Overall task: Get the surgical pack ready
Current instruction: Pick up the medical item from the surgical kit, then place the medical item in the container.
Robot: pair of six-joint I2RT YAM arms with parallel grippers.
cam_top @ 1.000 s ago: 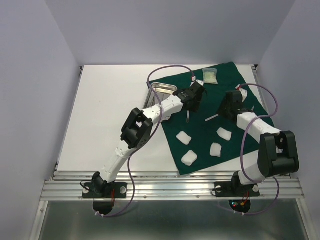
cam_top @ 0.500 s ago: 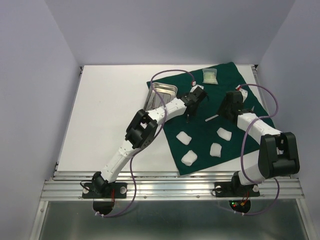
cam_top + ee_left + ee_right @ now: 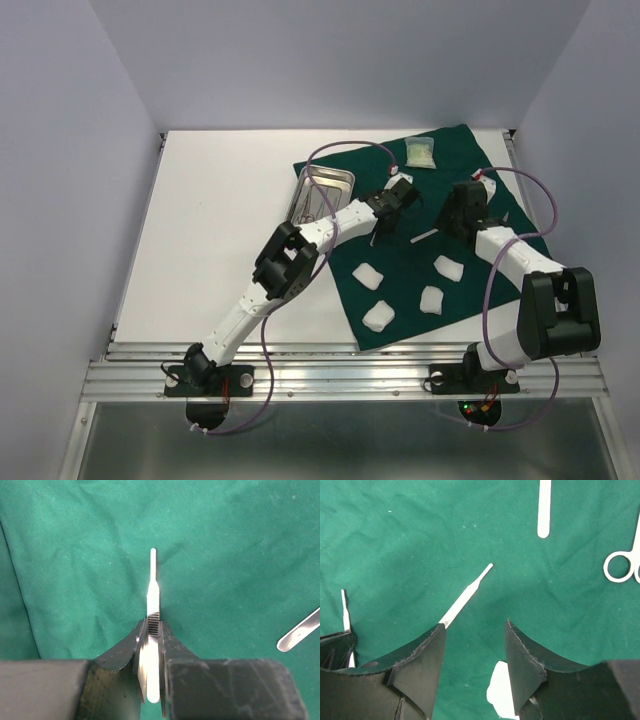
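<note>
One slender steel instrument [image 3: 152, 587], clamped at its ribbed grip by the left gripper [image 3: 152, 630], is over the green drape [image 3: 75, 555]; judged stiff, light, slippery. The right gripper [image 3: 474, 640] stands apart, empty.

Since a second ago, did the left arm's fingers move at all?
Yes. Seen from above, the left fingers slid a little to the right, away from the steel tray. They now pinch a thin steel tool.

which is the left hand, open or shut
Shut: the left hand clamps a thin steel instrument, no gap either side, in its wrist view.
</note>
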